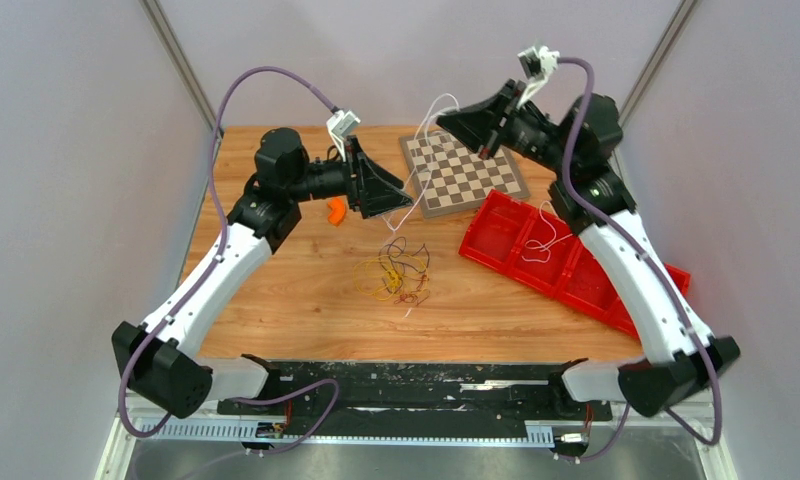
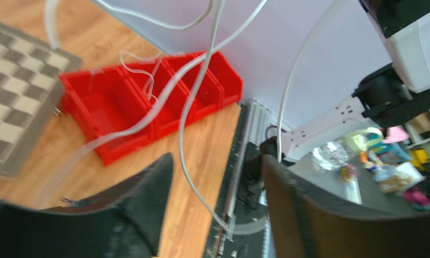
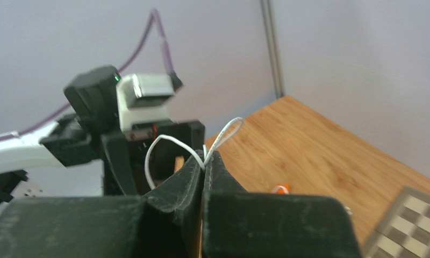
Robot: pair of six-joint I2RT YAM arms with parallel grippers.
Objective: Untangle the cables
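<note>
1. Overhead, the chessboard (image 1: 463,172) lay toward the far side of the bench (image 1: 276,330), and every place below was taken from it.
2. Above the chessboard's far left corner hung the right jaws, at the end of the right arm (image 1: 626,270). They were pressed together, pinching a white cable (image 3: 227,130). In the right wrist view two thin loops of it rose from the pinch.
3. From that pinch the white cable (image 1: 423,160) dropped past the chessboard's left edge and ran loosely through the gap of the left jaws.
4. Carried by the left arm (image 1: 226,260), the left jaws sat just left of the chessboard, spread wide and gripping nothing. The left wrist view showed pale strands crossing the open space between them.
5. The other cables (image 1: 396,272), yellow, red and dark, lay in a small knot on the bench, nearer than the chessboard's near left corner and apart from both jaws. Whether the white cable's lower end joined that knot could not be told.
6. A red compartment tray (image 1: 496,240) lay just beside the chessboard's near right corner and stretched away to the right. A second white cable (image 1: 548,235) lay curled in its compartments.
7. A small orange object (image 1: 336,210) lay left of the chessboard, close by the left jaws; what it was could not be told.
</note>
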